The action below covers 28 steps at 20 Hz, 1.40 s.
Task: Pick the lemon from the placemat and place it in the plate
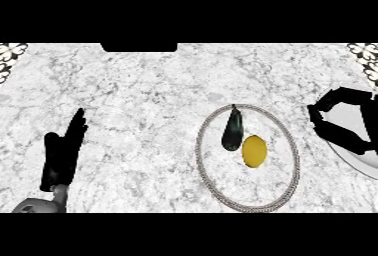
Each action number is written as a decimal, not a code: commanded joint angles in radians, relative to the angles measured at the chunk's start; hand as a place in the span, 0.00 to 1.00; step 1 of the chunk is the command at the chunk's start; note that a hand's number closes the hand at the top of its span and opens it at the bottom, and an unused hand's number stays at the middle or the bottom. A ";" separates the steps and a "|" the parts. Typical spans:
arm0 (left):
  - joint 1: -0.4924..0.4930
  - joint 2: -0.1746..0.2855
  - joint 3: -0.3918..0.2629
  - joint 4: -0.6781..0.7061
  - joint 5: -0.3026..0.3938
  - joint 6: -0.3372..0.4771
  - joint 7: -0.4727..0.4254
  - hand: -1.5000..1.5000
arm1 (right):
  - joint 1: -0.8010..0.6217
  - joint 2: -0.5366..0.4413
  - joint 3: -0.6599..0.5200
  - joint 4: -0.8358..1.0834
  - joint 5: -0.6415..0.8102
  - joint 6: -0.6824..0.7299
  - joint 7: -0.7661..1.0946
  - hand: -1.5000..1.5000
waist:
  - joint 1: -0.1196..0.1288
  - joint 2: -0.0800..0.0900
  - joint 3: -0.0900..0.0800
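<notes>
Well left of the round, rope-rimmed placemat (pixel 201 150), my left hand (pixel 60 155) rests above the marble desk (pixel 148 90), fingers straight. On the placemat, a long dark aubergine (pixel 232 131) lies just beside the oval yellow lemon (pixel 254 151), which I have not picked. Right of the placemat, my right hand (pixel 336 131) hovers curled and empty over the white plate (pixel 362 167). Pick and placing both remain.

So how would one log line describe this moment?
lemon: on placemat, beside dark vegetable | right hand: curled, empty, over plate | left hand: open, resting at left
</notes>
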 commanded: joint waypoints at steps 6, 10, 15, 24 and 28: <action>0.025 -0.065 -0.030 0.002 0.026 -0.013 -0.009 0.50 | 0.204 0.431 0.015 -0.009 -0.150 -0.276 -0.217 0.00 | -0.004 0.004 0.026; 0.012 -0.044 -0.010 0.021 0.026 -0.050 -0.009 0.50 | 0.292 0.358 0.103 0.131 -0.092 -0.095 -0.485 0.00 | 0.021 0.005 0.019; 0.001 -0.092 -0.039 0.004 -0.009 -0.005 0.012 0.50 | 0.287 0.198 0.173 0.034 0.176 -0.155 -0.229 0.00 | 0.016 0.002 0.016; -0.044 -0.085 0.008 0.079 0.003 -0.048 -0.007 0.50 | 0.099 0.010 0.184 -0.128 0.303 0.108 0.262 0.00 | 0.020 0.005 0.015; -0.013 -0.127 -0.043 0.036 -0.046 0.000 0.010 0.50 | 0.055 0.049 0.275 -0.074 0.290 0.247 0.377 0.00 | 0.028 0.004 0.016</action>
